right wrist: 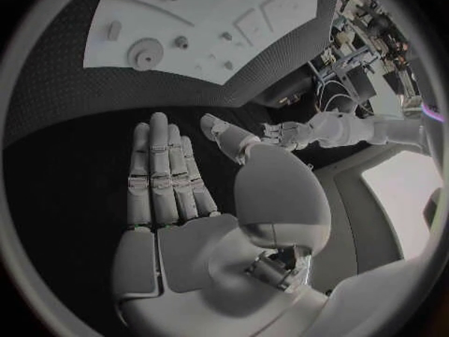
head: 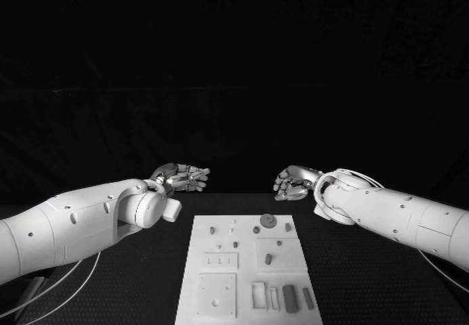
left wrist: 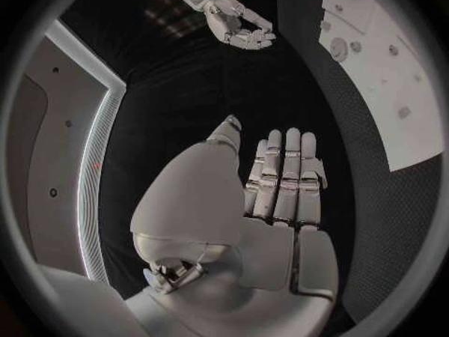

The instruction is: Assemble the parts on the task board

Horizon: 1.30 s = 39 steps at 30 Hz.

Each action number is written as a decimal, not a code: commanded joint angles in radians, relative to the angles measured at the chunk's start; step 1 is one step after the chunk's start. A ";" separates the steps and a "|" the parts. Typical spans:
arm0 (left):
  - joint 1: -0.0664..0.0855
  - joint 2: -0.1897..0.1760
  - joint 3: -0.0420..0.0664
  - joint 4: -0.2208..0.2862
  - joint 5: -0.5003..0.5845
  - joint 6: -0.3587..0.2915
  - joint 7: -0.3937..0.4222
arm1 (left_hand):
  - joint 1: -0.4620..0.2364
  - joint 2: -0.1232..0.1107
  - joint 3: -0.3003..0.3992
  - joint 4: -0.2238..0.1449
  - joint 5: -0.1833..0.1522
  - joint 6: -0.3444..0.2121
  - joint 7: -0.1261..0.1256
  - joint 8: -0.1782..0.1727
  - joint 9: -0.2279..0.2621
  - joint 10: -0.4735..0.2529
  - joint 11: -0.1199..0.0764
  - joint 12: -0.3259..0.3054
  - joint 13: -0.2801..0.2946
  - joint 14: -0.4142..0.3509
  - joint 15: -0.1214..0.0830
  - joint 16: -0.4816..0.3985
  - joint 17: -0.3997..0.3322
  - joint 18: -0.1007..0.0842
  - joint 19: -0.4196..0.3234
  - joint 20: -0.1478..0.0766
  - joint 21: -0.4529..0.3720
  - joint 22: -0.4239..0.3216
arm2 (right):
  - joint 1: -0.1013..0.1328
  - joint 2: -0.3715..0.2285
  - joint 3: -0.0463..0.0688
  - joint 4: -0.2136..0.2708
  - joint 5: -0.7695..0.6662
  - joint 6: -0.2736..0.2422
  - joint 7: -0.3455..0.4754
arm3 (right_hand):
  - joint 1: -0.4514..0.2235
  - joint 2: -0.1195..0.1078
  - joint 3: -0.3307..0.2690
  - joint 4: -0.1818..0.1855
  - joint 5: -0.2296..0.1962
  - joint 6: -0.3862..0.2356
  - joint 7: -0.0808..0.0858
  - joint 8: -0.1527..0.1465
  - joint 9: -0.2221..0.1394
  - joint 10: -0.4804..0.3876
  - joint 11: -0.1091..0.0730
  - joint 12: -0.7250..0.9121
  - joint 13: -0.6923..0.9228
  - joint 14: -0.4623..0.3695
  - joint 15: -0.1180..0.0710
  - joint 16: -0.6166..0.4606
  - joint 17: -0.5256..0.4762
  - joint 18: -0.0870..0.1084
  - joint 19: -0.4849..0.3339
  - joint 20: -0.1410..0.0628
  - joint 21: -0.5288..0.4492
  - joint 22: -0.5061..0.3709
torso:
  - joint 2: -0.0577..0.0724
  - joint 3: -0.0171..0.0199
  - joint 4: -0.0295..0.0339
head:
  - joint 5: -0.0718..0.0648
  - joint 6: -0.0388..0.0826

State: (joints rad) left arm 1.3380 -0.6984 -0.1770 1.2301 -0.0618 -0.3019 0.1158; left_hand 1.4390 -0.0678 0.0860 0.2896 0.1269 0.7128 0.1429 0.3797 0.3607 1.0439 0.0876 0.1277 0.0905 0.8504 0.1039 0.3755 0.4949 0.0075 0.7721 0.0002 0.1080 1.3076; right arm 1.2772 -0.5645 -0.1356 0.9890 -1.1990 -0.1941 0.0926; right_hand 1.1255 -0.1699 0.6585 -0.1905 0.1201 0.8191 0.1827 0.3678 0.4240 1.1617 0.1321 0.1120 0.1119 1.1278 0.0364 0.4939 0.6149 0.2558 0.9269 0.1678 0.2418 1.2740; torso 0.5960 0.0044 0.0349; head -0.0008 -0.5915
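The white task board (head: 247, 274) lies lengthwise in the middle of the black table. Grey parts sit on it: a round disc (head: 268, 219) at its far end, small pegs (head: 257, 229) near the disc, and long pieces (head: 290, 298) at its near right. My left hand (head: 181, 177) hovers beyond the board's far left corner and holds nothing. My right hand (head: 293, 183) hovers beyond the far right corner, also holding nothing. The left wrist view shows the left hand (left wrist: 280, 195) flat with straight fingers, the board (left wrist: 411, 75) beside it. The right hand (right wrist: 168, 187) looks the same, with the disc (right wrist: 145, 53) ahead.
Bare black tabletop (head: 381, 284) runs along both sides of the board. Cables (head: 49, 291) hang under the left arm at the table's near left. The hands face each other across a gap above the table's far edge.
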 commanded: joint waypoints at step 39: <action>0.026 -0.068 0.003 0.155 -0.029 0.015 0.010 | -0.007 -0.006 -0.009 0.001 0.003 0.001 0.015 -0.011 -0.005 0.000 0.017 -0.018 -0.005 -0.004 0.010 -0.017 0.001 0.002 0.007 0.011 -0.009 0.003 | -0.046 0.068 -0.015 0.029 -0.402 -0.003 -0.114 | 0.006 -0.060 0.030 0.019 -0.044 0.064 -0.018 -0.022 0.023 0.073 -0.036 -0.027 0.137 0.094 -0.045 0.045 0.203 0.006 0.124 -0.049 0.056 0.044 | 0.136 -0.0303 0.0445 | -0.032 -0.005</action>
State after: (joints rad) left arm 1.3608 -0.7691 -0.1753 1.3837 -0.0848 -0.3011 0.1160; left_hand 1.4390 -0.0679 0.0834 0.2922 0.1269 0.7129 0.1500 0.3748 0.3565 1.0435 0.0950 0.1151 0.0866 0.8469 0.1073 0.3607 0.4950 0.0076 0.7792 0.0074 0.1042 1.3081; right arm 1.2330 -0.4980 -0.1495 1.0190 -1.5658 -0.2029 -0.0111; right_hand 1.1283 -0.2199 0.6833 -0.1711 0.0776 0.8786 0.1621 0.3481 0.4481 1.2348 0.0909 0.0908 0.2499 1.2152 -0.0124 0.5459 0.8167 0.2553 1.0449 0.1176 0.2980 1.3081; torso 0.7226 -0.0223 0.0777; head -0.0314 -0.5974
